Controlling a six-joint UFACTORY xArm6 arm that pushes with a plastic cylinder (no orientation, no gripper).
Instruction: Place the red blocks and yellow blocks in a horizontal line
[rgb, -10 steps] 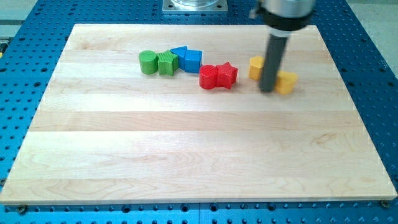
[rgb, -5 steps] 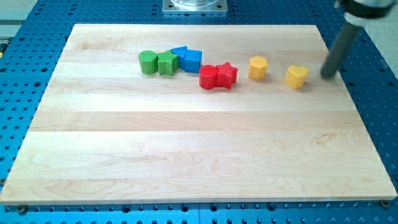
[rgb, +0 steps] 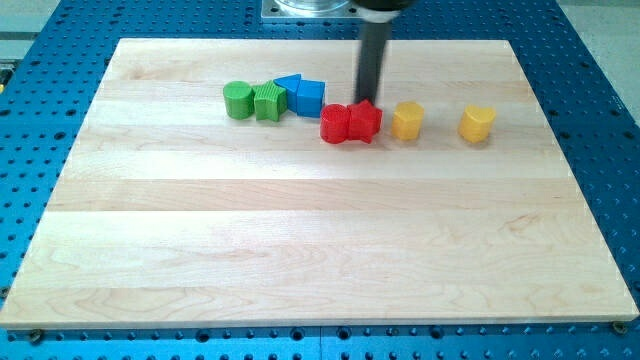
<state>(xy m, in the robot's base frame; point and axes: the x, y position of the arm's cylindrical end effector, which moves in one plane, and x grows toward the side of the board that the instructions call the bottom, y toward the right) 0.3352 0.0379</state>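
Tip (rgb: 366, 101) bare, holds nothing, at 12 o'clock of red star block (rgb: 366, 121), touching. Far yellow block (rgb: 477, 123) likely light, rigid, slides easily; push flat side, 3 o'clock.

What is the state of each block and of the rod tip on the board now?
My tip: down on the board, just above the red star.
Red round block: upright, touching the red star.
Red star: touching the red round block.
Left yellow block: apart, close beside the star.
Right yellow block: alone.
Green blocks: touching.
Blue blocks: touching.
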